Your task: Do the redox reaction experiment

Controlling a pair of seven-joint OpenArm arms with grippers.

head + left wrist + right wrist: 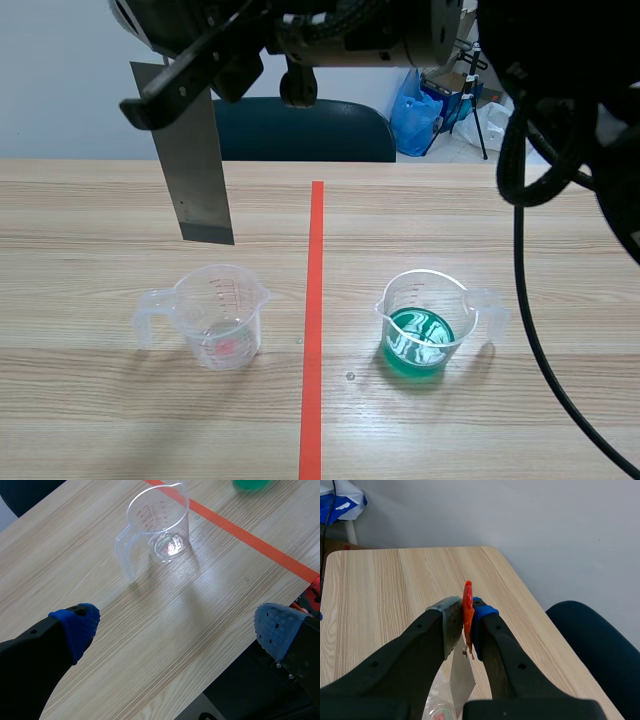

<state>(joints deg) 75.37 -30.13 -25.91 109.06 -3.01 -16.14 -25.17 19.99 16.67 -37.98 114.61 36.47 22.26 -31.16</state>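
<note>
Pale wood-grain table [100, 210] before a plain light wall [60, 90], with a dark blue chair [300, 130] and a blue bag [420, 115] behind it.
An orange-red tape line [315, 300] is laid down the table's middle. A grey metal plate [200, 170] is clamped between the fingers of the right gripper [467, 625] and hung above the clear jug [220, 315], apart from it. Red graduation marks are printed on that jug, too small to be read. The jug of green liquid [420, 320] is stood across the line. The left gripper [177, 622] is spread wide near the clear jug.

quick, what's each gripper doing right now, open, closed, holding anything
left gripper: open, holding nothing
right gripper: closed on the metal strip
</note>
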